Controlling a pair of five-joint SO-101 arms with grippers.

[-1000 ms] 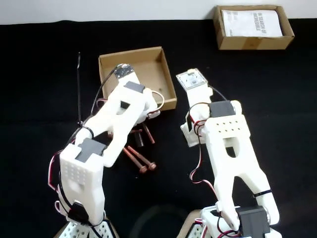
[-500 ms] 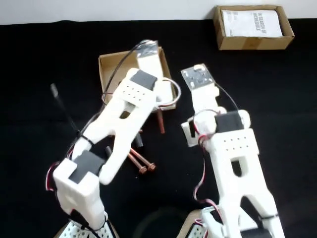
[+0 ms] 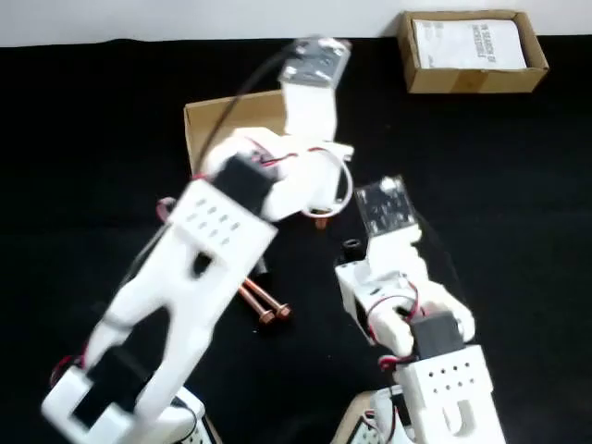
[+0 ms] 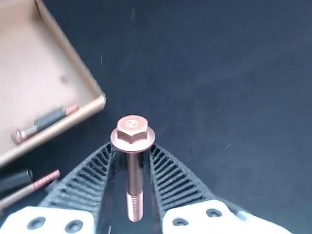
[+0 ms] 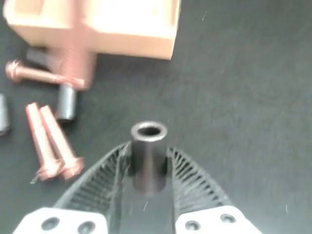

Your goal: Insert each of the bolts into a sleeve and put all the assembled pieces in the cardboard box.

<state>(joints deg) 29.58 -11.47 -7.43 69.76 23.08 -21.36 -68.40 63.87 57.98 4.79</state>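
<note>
My left pincer [image 4: 130, 148] is clenched on a copper bolt [image 4: 129, 168]. The shank runs down the slot between the two ribbed fingers [image 4: 168, 178] and is pinched from both sides. The hex head sits just past the fingertips and the threaded end points back toward the wrist. The jaws stand only as far apart as the shank is thick.

Off to one side of this pincer, and a little beyond its tips, is a corner of the cardboard box [image 4: 78, 92]. An assembled piece [image 4: 43, 125] lies on the box floor, a bolt run through a dark sleeve. Closer to the wrist on that same side, outside the box, I see another dark sleeve end and a threaded copper tip on the black table [image 4: 224, 73]. I cannot tell whether those two are joined.

My right pincer [image 5: 147, 148] is grasping a dark sleeve [image 5: 148, 158]. The sleeve is clamped upright between the ribbed fingers, with its open bore facing the camera and rising just beyond the fingertips.

Beyond the tips lies the box. To one side, near the fingers, two loose bolts [image 5: 51, 146] lie side by side and touching. A loose sleeve [image 5: 67, 105] lies a bit farther out toward the box.

From above, the held bolt and the held sleeve are near each other but apart.
</note>
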